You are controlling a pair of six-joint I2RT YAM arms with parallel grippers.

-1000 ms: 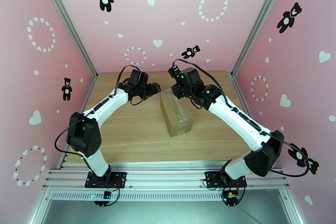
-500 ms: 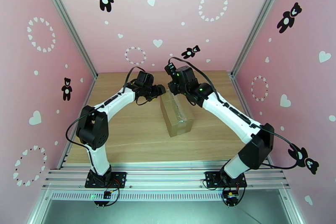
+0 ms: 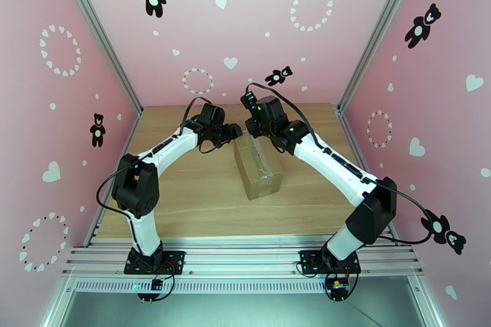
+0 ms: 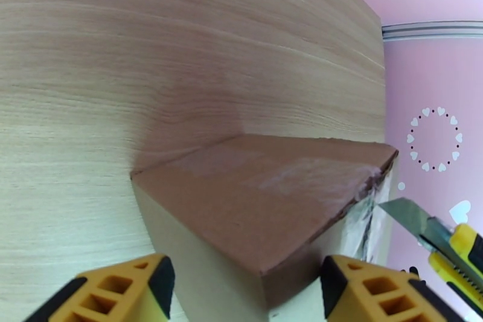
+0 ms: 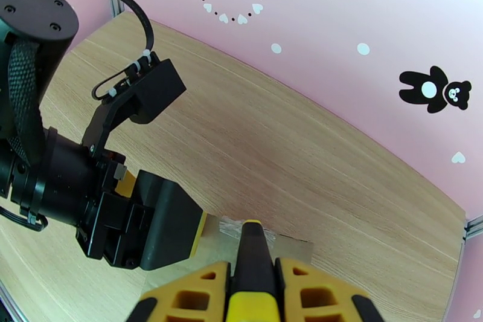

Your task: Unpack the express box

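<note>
Box (image 3: 258, 165) lay shut in the middle of the desk (image 3: 184, 193), and its tape (image 4: 367, 220) did not look cut open yet. A moment before, the left arm had been bent farther back. It had swung in since, so the left end effector (image 3: 229, 133) sat at the far left corner of the box. Its fingers were wide apart, one on each side of that corner. The right end effector (image 3: 251, 130) had slid a little toward the far end too, and it was clamped on a yellow knife (image 4: 436, 237). That looked like getting ready: one arm to steady the box, the other to cut the tape. From above, both end effectors covered the far end of the box. From the left wrist, the blade (image 4: 403, 212) was just beside the crinkled tape, but it was hard to tell if it touched. The knife handle ran off the picture edge.
</note>
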